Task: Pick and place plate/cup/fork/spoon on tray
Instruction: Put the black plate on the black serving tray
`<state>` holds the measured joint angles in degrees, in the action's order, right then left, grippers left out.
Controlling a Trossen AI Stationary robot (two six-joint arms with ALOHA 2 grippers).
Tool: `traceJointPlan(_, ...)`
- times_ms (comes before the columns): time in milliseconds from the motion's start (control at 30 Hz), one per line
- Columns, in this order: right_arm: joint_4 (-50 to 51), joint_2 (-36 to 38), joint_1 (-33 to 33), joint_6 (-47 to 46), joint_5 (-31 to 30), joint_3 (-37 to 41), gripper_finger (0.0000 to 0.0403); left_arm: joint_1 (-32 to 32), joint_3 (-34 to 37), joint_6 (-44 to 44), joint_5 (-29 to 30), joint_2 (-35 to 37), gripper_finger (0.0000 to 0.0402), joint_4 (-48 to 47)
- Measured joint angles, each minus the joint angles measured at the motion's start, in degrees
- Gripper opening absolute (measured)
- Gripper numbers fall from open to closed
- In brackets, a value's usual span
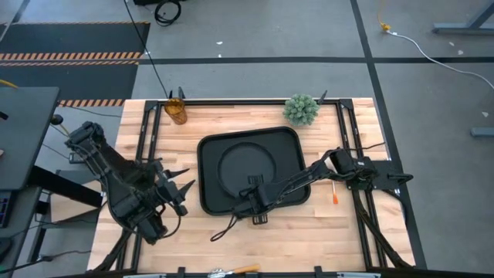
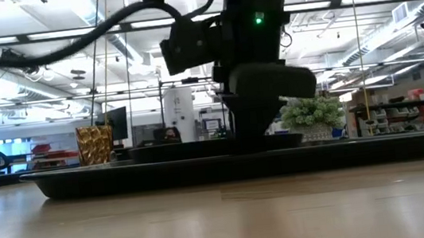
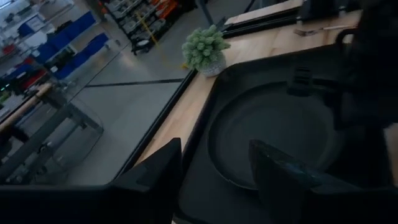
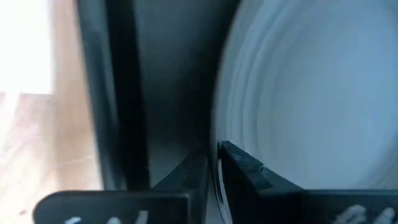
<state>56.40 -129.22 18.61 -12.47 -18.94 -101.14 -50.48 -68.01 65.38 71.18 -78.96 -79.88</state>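
The round black plate (image 1: 241,161) lies inside the black rectangular tray (image 1: 207,150) at the table's middle. My right gripper (image 1: 254,196) reaches in from the table's right and is shut on the plate's near rim. My left gripper (image 1: 182,193) hovers open and empty left of the tray, its fingers (image 3: 155,177) pointing at the tray. The amber cup (image 1: 176,111) stands upright at the far left of the table. An orange-handled utensil (image 1: 335,193) lies right of the tray; fork or spoon, I cannot tell. Another orange handle (image 1: 245,269) shows at the near edge. My right gripper pinches the plate's rim (image 4: 219,177) on its near side between the two fingers (image 4: 245,163), one inside the rim and one outside it. The plate is over the tray's floor; whether it rests there or is lifted, I cannot tell.
A spiky green plant (image 1: 301,110) in a small pot stands at the far right, beyond the tray. Black frame rails (image 1: 351,131) run along the table's sides and far edge. Bare wood (image 1: 309,232) lies near of the tray.
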Motion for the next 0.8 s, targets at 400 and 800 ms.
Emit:
traceJointPlan(400, 5.97, 0.23, -1.40, -4.57, -1.74, 0.00, 0.0088, -1.27, 0.00, 0.12, 0.83, 0.00, 0.0192, -0.95)
traceJointPlan(800, 6.19, 1.25, -1.42, -7.63, 8.28, 0.00, 0.0095, -1.25, 0.00, -0.24, 1.23, 0.00, 0.0192, -0.26)
